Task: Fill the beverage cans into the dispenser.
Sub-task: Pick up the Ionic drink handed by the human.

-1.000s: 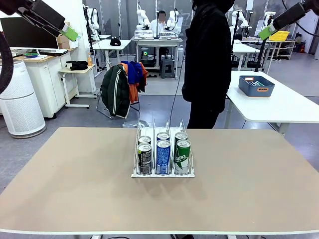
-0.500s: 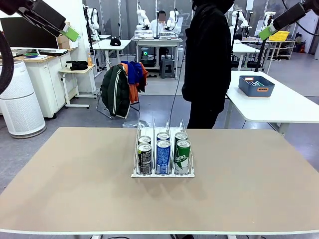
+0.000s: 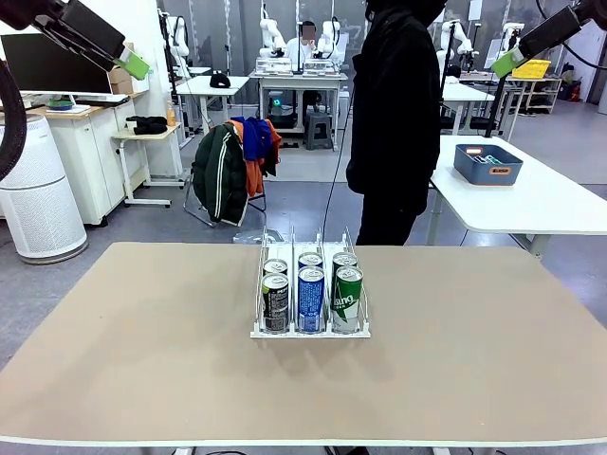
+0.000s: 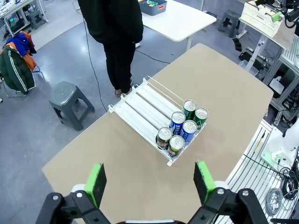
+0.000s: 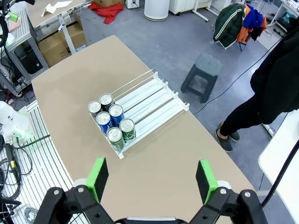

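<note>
Dispenser [image 3: 310,333] centred, table [image 3: 142,360] seemingly bare to edges

On our left claw [image 4: 149,173] we see black linked fingers with round silver pivot pins [image 4: 52,197], each finger tipped by a flat bright green pad [image 4: 96,183]. Our right claw [image 5: 150,173] is built alike, with black links, silver pins and green pads. From the front we see a thick black hose [image 3: 9,114] curving beside the left arm. The person [image 3: 394,114] on the far side wears a black long-sleeved top and black trousers [image 4: 119,65].
</note>
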`<state>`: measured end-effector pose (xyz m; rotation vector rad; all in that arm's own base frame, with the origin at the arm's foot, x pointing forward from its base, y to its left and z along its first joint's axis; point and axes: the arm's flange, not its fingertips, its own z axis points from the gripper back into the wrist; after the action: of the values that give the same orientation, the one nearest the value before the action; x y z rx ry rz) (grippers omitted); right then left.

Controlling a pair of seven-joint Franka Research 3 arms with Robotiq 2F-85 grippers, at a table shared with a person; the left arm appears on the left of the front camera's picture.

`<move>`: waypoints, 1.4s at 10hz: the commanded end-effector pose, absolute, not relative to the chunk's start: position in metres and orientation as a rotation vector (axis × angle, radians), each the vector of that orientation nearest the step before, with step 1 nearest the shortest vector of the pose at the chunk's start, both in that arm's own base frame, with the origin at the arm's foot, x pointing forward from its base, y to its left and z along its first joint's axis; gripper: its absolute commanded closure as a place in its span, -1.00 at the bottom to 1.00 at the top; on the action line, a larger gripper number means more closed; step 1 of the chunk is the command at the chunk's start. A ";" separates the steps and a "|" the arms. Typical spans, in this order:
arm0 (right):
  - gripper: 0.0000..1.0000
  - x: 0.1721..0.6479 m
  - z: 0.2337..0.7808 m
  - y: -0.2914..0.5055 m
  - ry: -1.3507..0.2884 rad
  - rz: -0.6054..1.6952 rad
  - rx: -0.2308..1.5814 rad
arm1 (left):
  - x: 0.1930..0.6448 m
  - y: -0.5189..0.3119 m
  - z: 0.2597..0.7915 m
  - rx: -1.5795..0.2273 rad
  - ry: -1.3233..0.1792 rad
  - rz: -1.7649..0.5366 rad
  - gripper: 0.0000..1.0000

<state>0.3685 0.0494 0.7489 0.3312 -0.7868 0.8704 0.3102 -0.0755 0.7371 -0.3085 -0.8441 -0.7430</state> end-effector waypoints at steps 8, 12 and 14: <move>-1.00 0.370 0.748 0.048 -0.789 0.869 0.342 | 0.311 -0.075 0.737 -0.307 -0.847 -0.744 -1.00; -1.00 0.370 0.748 0.048 -0.789 0.869 0.342 | 0.311 -0.075 0.737 -0.307 -0.847 -0.744 -1.00; -1.00 0.370 0.748 0.048 -0.789 0.869 0.342 | 0.311 -0.075 0.737 -0.307 -0.847 -0.744 -1.00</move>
<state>0.3685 0.0494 0.7489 0.3312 -0.7868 0.8704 0.3102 -0.0754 0.7371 -0.3081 -0.8442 -0.7425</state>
